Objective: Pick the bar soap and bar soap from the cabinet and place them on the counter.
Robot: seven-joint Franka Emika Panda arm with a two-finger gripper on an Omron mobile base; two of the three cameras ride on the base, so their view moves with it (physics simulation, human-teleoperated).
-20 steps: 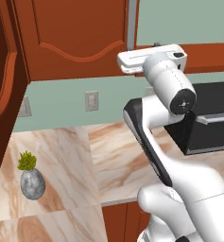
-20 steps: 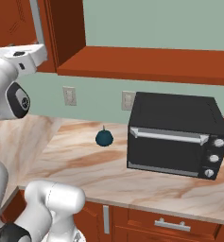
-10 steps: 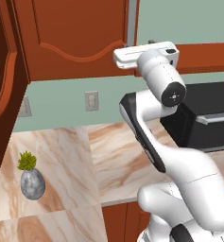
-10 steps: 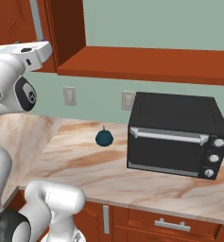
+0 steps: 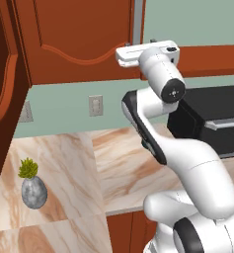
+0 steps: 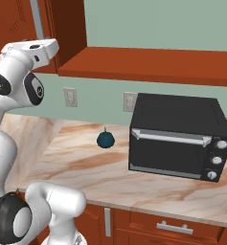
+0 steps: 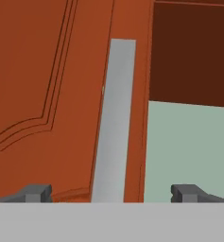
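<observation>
Above the marbled counter [image 5: 64, 163], the gripper [image 7: 111, 191] hangs before the closed cabinet [image 5: 79, 39], fingers spread wide astride its grey handle [image 7: 114, 118] (evidently to pull it). The soaps presumably sit inside, unseen.

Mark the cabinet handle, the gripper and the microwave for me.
cabinet handle [image 7: 114, 118], hand view, middle of the grey bar
gripper [image 7: 111, 193], hand view, midway between its open fingertips
microwave [image 6: 175, 146], right base view, on the door glass
</observation>
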